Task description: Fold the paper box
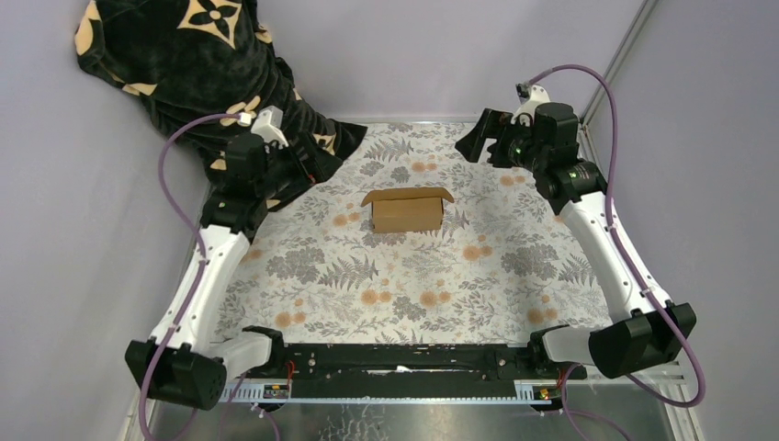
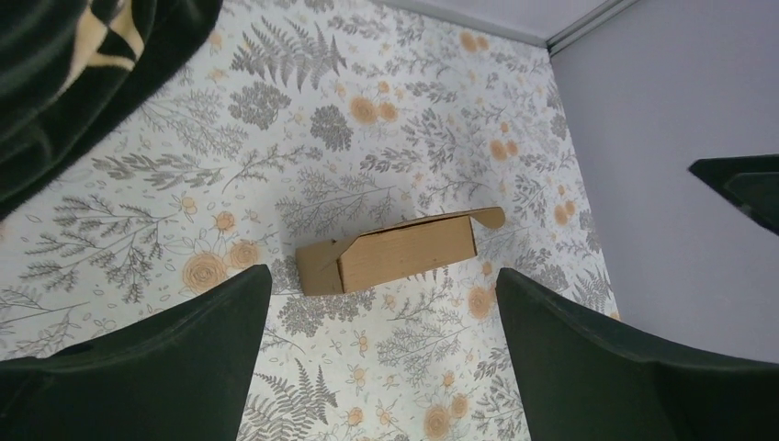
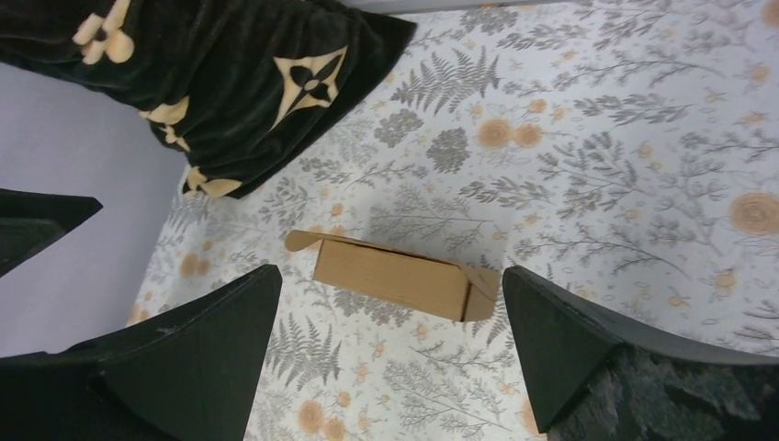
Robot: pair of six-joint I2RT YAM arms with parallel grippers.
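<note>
The box [image 1: 407, 211] is lying untouched. The left gripper [image 2: 381, 276] is hovering wide open at its 10 o'clock, and the right gripper [image 3: 390, 276], equally spread, at 2 o'clock.

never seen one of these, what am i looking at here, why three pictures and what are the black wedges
These are two robot arms bolted at the near edge of a table. The wide picture looks down from above and behind: left arm, right arm. The other two come from a camera on each wrist, so the black wedges are that arm's own fingers: the left fingers and the right fingers, both wide open, holding nothing. On the flowered tablecloth sits a small brown paper box, flap ends sticking out, untouched between the arms. A black patterned blanket lies at the far left corner.
</note>
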